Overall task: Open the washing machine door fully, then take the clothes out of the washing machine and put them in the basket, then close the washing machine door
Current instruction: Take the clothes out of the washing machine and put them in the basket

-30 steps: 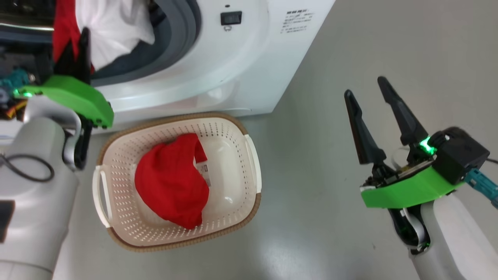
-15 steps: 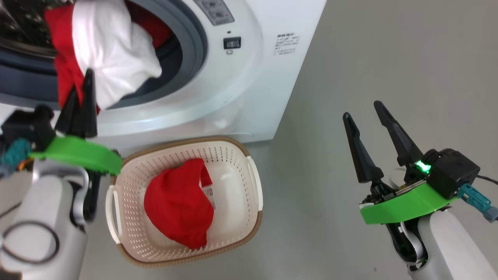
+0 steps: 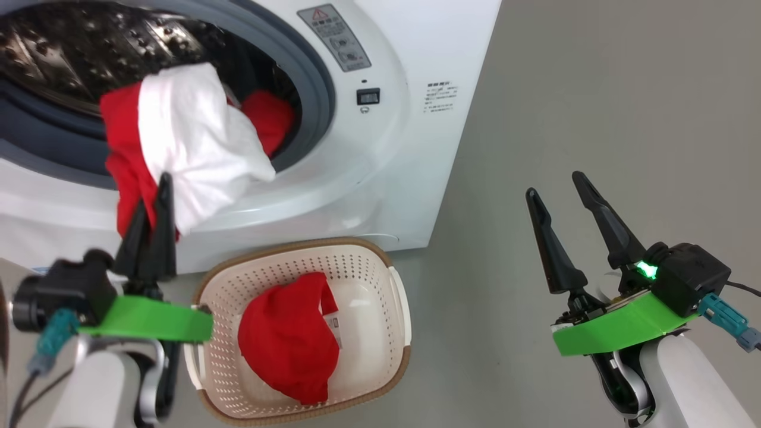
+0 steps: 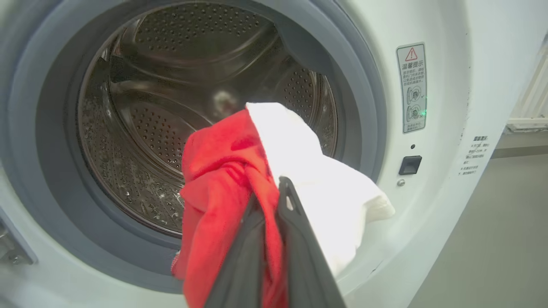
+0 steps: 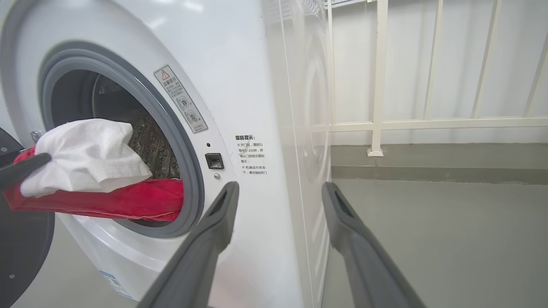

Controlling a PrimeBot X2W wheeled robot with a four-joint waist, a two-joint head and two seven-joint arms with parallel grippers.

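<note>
HEAD VIEW
- washing machine [image 3: 428,178]: white front-loader, mouth uncovered; steel drum [image 3: 71,47] shows inside the grey rubber ring [image 3: 315,77].
- clothes [image 3: 196,137]: red-and-white bundle hanging out over the lower lip of the machine's mouth. More red cloth sits just inside the ring.
- left gripper [image 3: 153,193]: low in front of the machine's mouth. Jaws pressed together, pinching the bundle's red part from below.
- basket [image 3: 362,279]: on the floor [image 3: 594,89], close against the machine's base, below the mouth.
- red garment [image 3: 285,351]: lies in the basket and covers part of the label on its floor.
- right gripper [image 3: 555,183]: well off the machine's latch-side corner, over bare floor. Jaws spread wide, nothing between them.

LEFT WRIST VIEW
- fingers [image 4: 299,256]: two dark fingers closed on red cloth just outside the machine's mouth.
- clothes: red part on the hinge side of the fingers, white part draped toward the latch [image 4: 410,164].
- drum: perforated wall visible behind the bundle.
- warning sticker [image 4: 412,87]: on the machine's front, above the latch.

RIGHT WRIST VIEW
- right gripper: jaws apart, aimed at the machine's front corner, touching nothing.
- clothes: white on top of red, sticking out of the machine's mouth. A red strip runs back inside past the ring. One dark finger of the left gripper lies against the white cloth.
- washing machine door [image 5: 21,256]: dark curved panel on the hinge side of the mouth, swung clear of it. Just an edge shows.
- railing [image 5: 376,85]: white bars beyond the machine's side panel.
</note>
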